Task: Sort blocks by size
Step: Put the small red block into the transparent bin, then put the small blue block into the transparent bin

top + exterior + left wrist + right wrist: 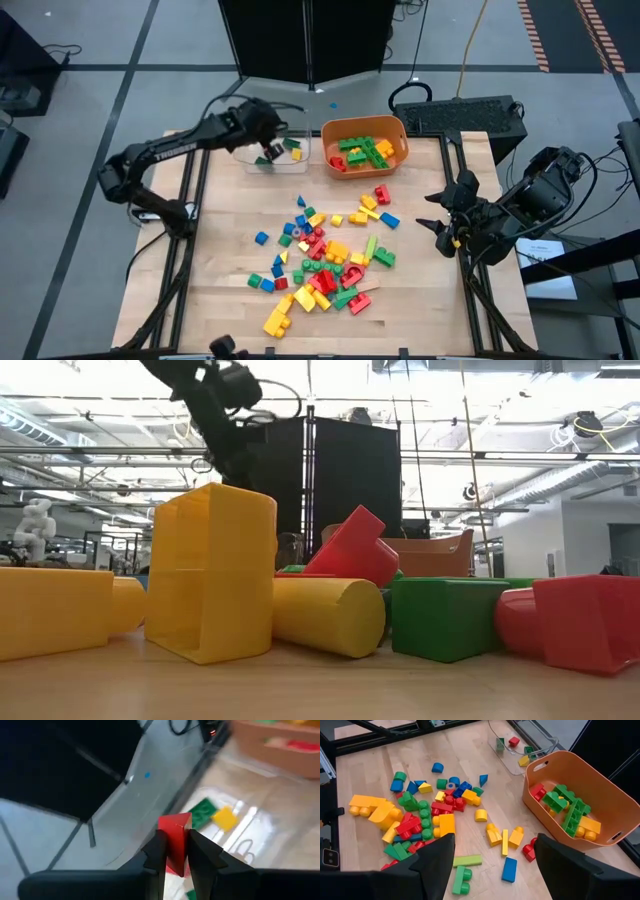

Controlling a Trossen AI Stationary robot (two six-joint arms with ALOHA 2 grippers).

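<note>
The blocks [325,262] lie in a loose heap of red, yellow, green and blue pieces in the middle of the wooden table; the right wrist view shows the same blocks [425,810]. My left gripper [268,150] is shut on a small red block [175,827], held over the clear tray [275,152] at the far left. A green block [202,812] and a yellow block [225,818] lie in that tray. My right gripper [440,225] waits open at the table's right edge, nothing between its fingers [437,862]. My left gripper pinches the small red block by its two opposite sides [175,847] between its two fingers. The block's pointed top sticks out past the fingertips [159,845]. The fingers slant downward from the table's left. The block is lifted clear above the clear tray.
An orange tub [398,130] holding green, yellow and red blocks stands at the far edge, right of the clear tray. A black box [460,115] lies beyond the table's far right corner. Bare wood [230,215] lies left of the heap.
</note>
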